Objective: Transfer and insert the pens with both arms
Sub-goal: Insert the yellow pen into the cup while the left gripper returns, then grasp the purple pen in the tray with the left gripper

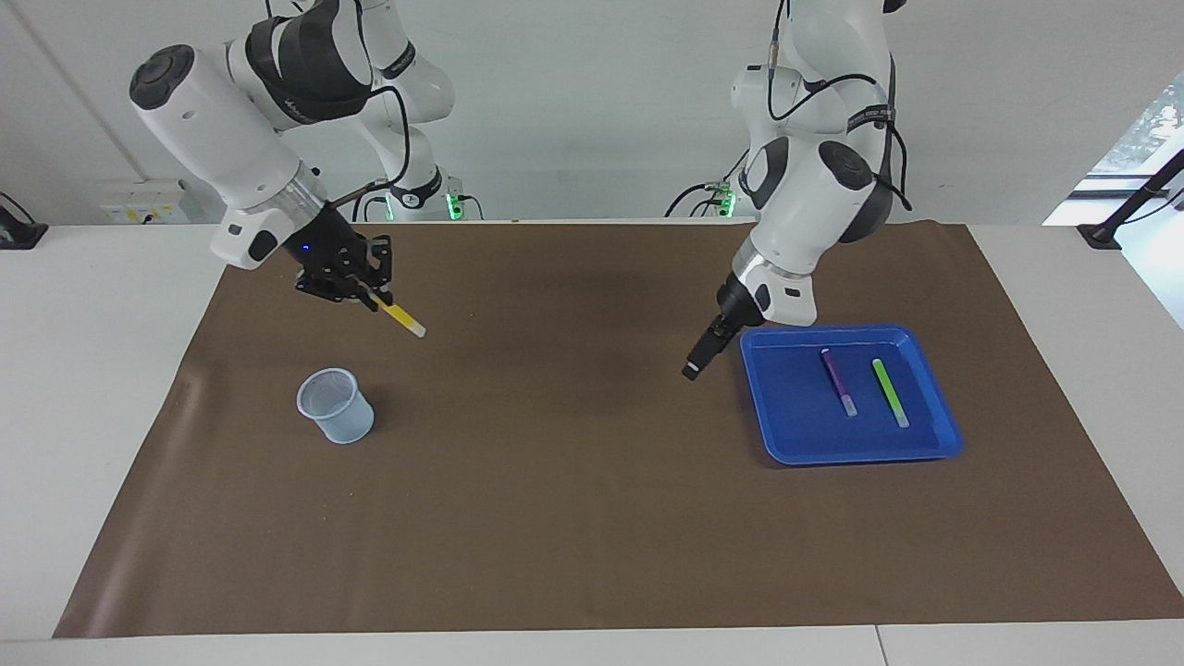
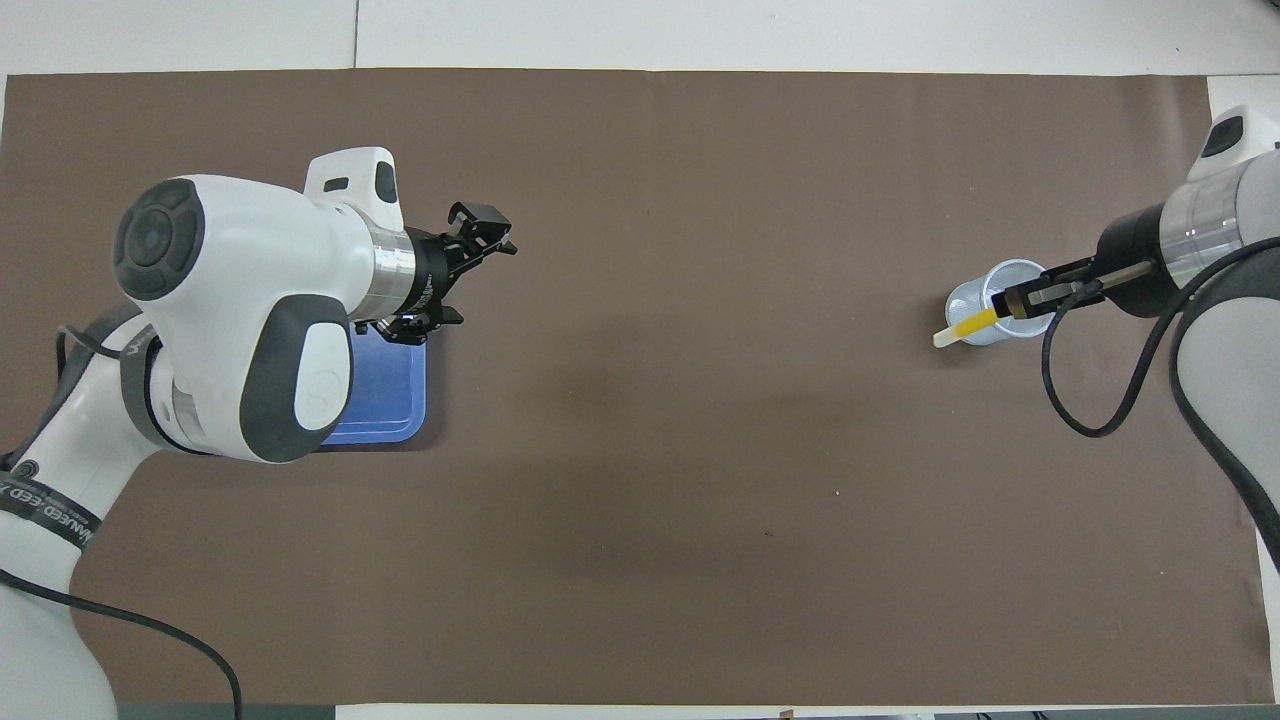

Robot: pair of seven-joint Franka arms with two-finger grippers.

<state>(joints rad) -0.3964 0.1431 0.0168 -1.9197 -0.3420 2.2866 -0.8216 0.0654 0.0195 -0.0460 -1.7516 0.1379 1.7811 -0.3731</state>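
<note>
My right gripper is shut on the yellow pen and holds it tilted in the air, pale cap end pointing down. In the overhead view the right gripper and the yellow pen are over the pale blue cup. The cup stands upright on the mat toward the right arm's end. The purple pen and green pen lie side by side in the blue tray. My left gripper is open and empty, above the mat beside the tray's edge. The left arm hides both pens in the overhead view.
A brown mat covers most of the white table. The blue tray sits toward the left arm's end. The bases of my two arms, with green lights, stand at the robots' edge of the table.
</note>
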